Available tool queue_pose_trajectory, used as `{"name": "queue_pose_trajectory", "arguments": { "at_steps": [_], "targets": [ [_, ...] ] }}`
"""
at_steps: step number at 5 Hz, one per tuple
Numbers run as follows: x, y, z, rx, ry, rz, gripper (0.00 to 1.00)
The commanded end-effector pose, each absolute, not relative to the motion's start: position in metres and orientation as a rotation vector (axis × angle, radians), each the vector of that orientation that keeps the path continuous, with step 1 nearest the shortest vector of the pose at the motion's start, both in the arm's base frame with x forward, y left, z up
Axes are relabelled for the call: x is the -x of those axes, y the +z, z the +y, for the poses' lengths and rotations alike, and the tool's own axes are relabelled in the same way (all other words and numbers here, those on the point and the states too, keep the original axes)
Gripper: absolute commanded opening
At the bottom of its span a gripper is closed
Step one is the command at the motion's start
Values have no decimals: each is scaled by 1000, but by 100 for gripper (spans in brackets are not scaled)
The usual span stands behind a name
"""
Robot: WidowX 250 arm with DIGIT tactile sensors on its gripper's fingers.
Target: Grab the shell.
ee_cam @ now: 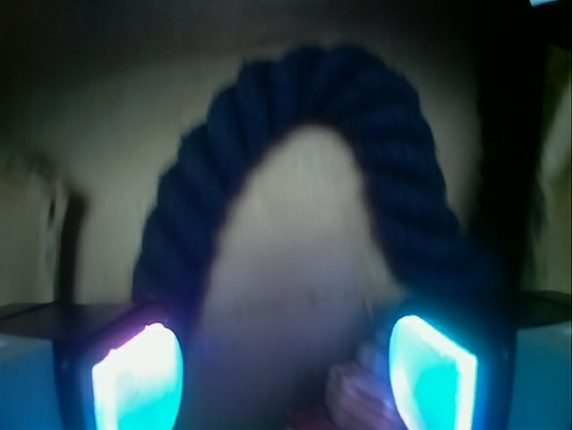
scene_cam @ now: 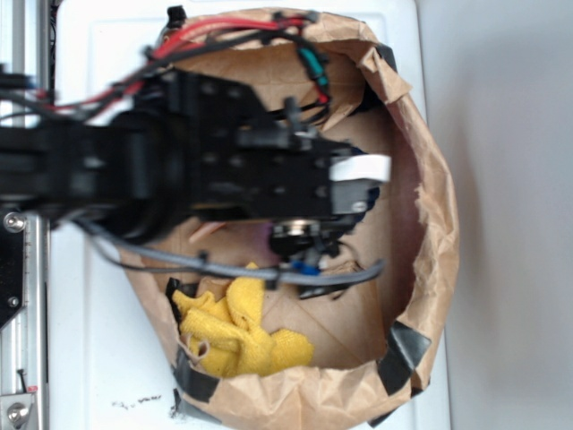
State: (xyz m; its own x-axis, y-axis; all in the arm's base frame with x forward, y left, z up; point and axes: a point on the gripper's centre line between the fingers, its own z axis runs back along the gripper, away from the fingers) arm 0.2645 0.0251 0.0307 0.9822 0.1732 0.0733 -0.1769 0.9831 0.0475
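Low inside the paper bag (scene_cam: 430,269), the pincer (ee_cam: 285,367) stands wide, pads straddling a pinkish knobbly bit, likely the shell (ee_cam: 354,394), framed by dark rope (ee_cam: 313,98), ready for closing.

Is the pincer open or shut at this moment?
Open. In the wrist view the two glowing fingertips stand far apart at the bottom corners, with the dark blue rope arching beyond the pincer. Nothing is clearly clamped between them.
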Motion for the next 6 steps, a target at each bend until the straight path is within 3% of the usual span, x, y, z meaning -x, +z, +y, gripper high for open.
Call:
{"name": "queue_pose_trajectory", "arguments": {
  "at_steps": [1,2,5,6],
  "targets": [
    [-248,44,59,-57,206,-154,100],
    [-237,52,64,-37,204,-161,100],
    [-235,41,58,-89,272,-114,100],
    [-234,37,54,-48,335,-79,100]
  ]
}}
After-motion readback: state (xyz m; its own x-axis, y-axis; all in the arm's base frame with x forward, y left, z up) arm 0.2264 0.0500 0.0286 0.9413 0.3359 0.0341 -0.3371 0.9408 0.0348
